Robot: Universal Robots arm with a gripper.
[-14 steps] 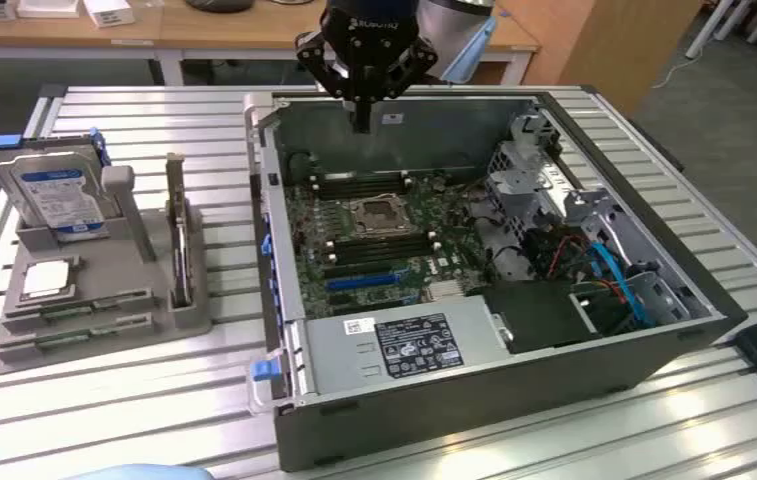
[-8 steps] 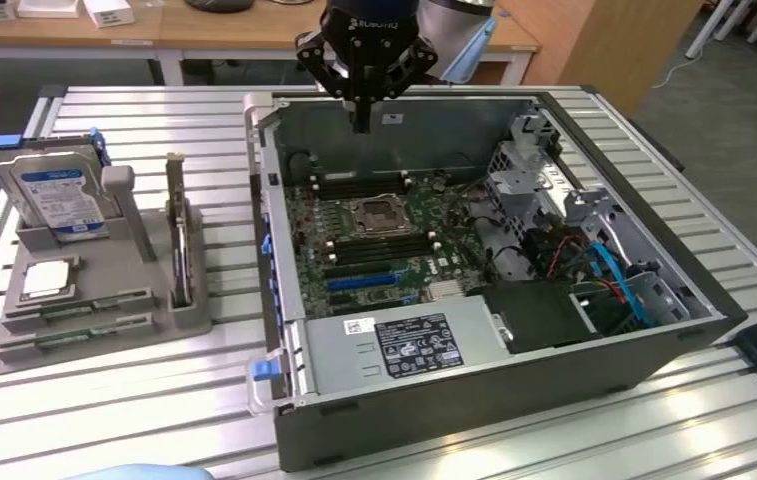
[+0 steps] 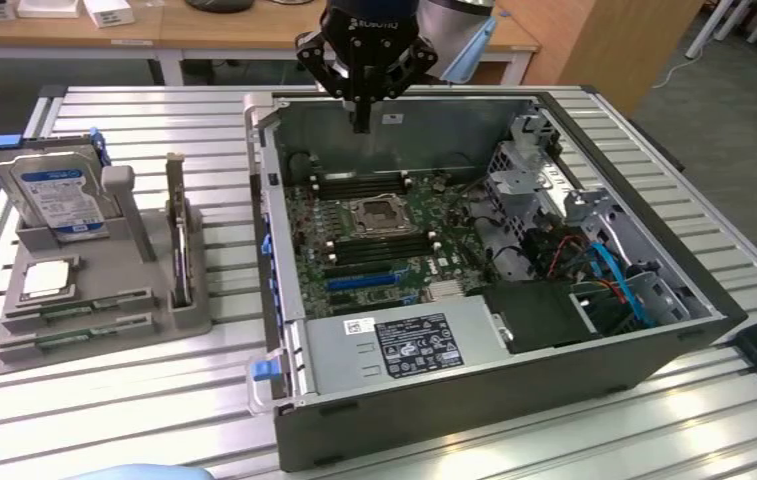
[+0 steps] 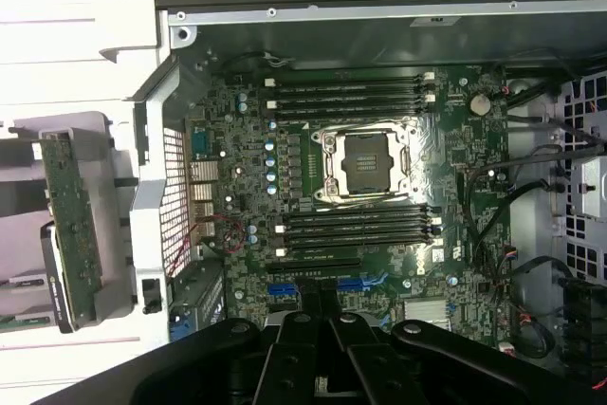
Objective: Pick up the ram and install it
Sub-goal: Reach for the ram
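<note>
Ram (image 3: 81,304) in holder (image 3: 131,265), long axis across exterior view; fingers (image 3: 362,115) closed, empty.

case (image 3: 458,130): matt grey sheet metal; table (image 3: 111,410): ribbed bare metal; holder (image 3: 125,260): dull grey plastic; ram (image 3: 85,306): green circuit board

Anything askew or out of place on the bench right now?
Nothing stands out. Both ram sticks lie in the grey holder, the computer case lies open, and the shut gripper hangs empty over it.
</note>
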